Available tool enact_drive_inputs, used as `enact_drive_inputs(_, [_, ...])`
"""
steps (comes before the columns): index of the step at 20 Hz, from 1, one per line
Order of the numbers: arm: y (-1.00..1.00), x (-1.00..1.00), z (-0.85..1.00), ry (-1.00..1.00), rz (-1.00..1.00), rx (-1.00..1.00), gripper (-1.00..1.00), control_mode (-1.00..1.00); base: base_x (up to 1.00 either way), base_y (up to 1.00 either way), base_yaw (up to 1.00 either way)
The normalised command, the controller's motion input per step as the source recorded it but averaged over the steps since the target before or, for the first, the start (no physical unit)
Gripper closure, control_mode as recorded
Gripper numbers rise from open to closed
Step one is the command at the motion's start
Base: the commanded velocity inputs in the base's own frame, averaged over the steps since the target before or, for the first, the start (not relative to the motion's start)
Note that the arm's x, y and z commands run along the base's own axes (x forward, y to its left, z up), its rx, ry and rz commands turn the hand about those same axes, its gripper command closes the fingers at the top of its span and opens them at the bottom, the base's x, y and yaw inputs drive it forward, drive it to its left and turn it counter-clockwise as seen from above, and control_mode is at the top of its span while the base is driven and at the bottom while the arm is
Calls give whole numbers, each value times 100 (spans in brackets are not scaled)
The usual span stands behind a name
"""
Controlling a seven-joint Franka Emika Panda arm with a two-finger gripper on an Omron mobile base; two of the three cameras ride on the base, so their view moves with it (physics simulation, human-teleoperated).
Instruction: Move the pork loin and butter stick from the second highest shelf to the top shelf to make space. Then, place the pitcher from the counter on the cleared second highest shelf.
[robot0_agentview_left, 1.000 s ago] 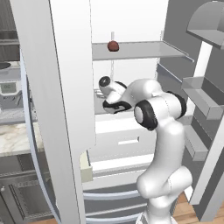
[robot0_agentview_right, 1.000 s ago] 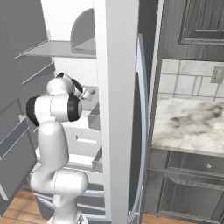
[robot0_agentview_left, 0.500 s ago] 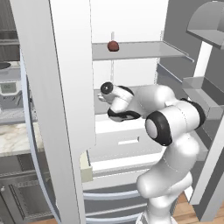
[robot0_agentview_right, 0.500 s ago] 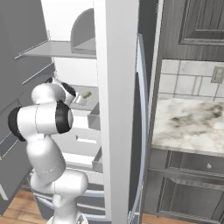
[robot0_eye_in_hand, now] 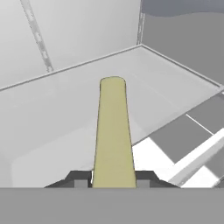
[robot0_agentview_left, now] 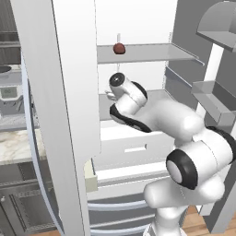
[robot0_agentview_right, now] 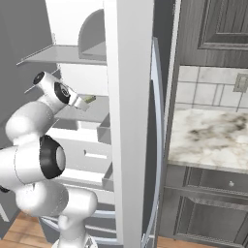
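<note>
My gripper (robot0_eye_in_hand: 113, 181) is shut on the butter stick (robot0_eye_in_hand: 113, 131), a pale yellow block that sticks out ahead between the fingers. It hangs a little above the second highest shelf (robot0_eye_in_hand: 65, 109), inside the fridge. From the right base view the butter stick (robot0_agentview_right: 89, 99) shows at the tip of the gripper (robot0_agentview_right: 80, 101), over that shelf (robot0_agentview_right: 92, 114). The pork loin (robot0_agentview_left: 119, 48), a small reddish-brown lump, sits on the top shelf (robot0_agentview_left: 152, 53). Below it, the gripper (robot0_agentview_left: 109, 95) is partly hidden by the arm's own wrist. The pitcher is out of view.
The open fridge door (robot0_agentview_left: 60, 92) stands close on the left of the arm. Door bins (robot0_agentview_left: 212, 97) hang on the right. White drawers (robot0_agentview_left: 129, 147) lie under the shelves. The marble counter (robot0_agentview_right: 208, 138) runs beside the fridge.
The arm's elbow has swung out to the right and lower. The hand has stayed over the second highest shelf, rising slightly with the butter stick still held.
</note>
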Motion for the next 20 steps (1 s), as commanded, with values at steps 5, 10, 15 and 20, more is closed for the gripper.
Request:
enact_drive_inputs(5, [0,-91,37,6,0,-1,100,-100,0,0,0])
enact_drive_inputs(10, [-2,-68,33,-6,5,-1,100,-100,0,0,0])
enact_drive_inputs(15, [-11,-20,59,-29,0,0,100,-100,0,0,0])
enact_drive_inputs(20, [-27,-9,84,-15,0,0,100,-100,0,0,0])
